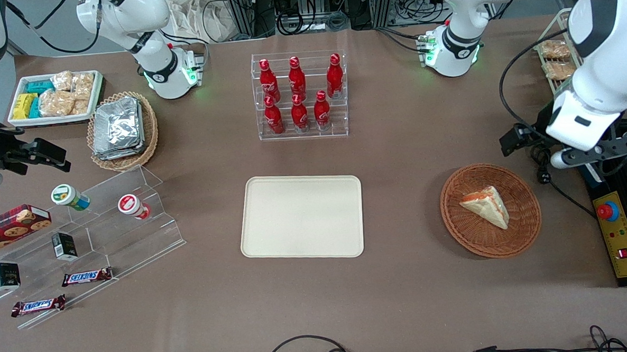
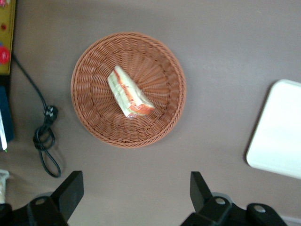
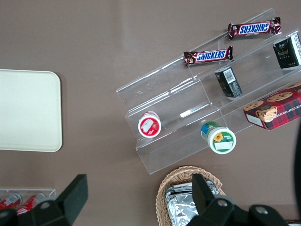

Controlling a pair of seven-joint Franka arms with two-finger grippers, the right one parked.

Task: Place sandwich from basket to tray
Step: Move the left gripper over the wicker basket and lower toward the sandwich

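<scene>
The sandwich [image 1: 486,204] is a pale triangular wedge with orange-red and green filling. It lies in the round reddish-brown wicker basket [image 1: 453,228] toward the working arm's end of the table. The cream tray [image 1: 302,216] lies flat at the table's middle and holds nothing. My gripper [image 1: 513,138] hangs high above the table, beside the basket and a little farther from the front camera. In the left wrist view the gripper [image 2: 136,181] is open and empty, with the sandwich [image 2: 128,92], the basket [image 2: 94,61] and a corner of the tray [image 2: 280,127] below it.
A clear rack of red bottles [image 1: 299,94] stands farther from the front camera than the tray. A yellow control box [image 1: 615,231] and a black cable [image 1: 543,176] lie beside the basket. A stepped acrylic shelf with snacks [image 1: 83,228] and a tan basket of foil packets [image 1: 123,128] sit toward the parked arm's end.
</scene>
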